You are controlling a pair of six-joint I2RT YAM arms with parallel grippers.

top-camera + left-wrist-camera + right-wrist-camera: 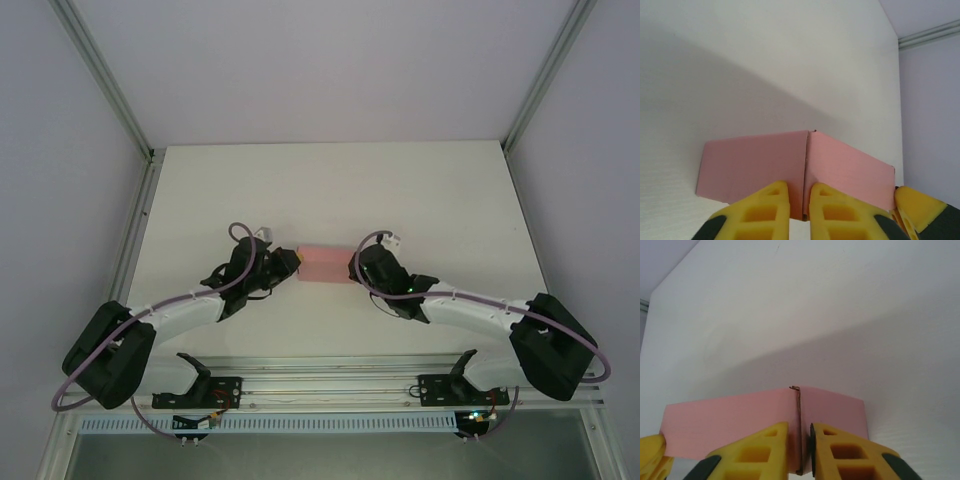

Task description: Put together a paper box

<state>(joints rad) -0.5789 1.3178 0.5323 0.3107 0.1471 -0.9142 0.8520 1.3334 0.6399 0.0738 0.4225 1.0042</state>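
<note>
The paper box (325,263) is a small flat pink rectangle in the middle of the white table, between both arms. At its left end, my left gripper (297,262) has its yellow fingers closed on a folded corner edge of the paper box (755,160), one finger on each side of the edge, seen close up in the left wrist view as the left gripper (799,186). My right gripper (352,268) is still slightly open around the corner edge at the right end, where the right wrist view shows the right gripper (800,425) close to the pink paper box (730,420).
The white table (330,190) stretches bare behind and beside the box. Metal frame posts (130,110) rise at the back left and back right. A rail (330,385) carrying the arm bases runs along the near edge.
</note>
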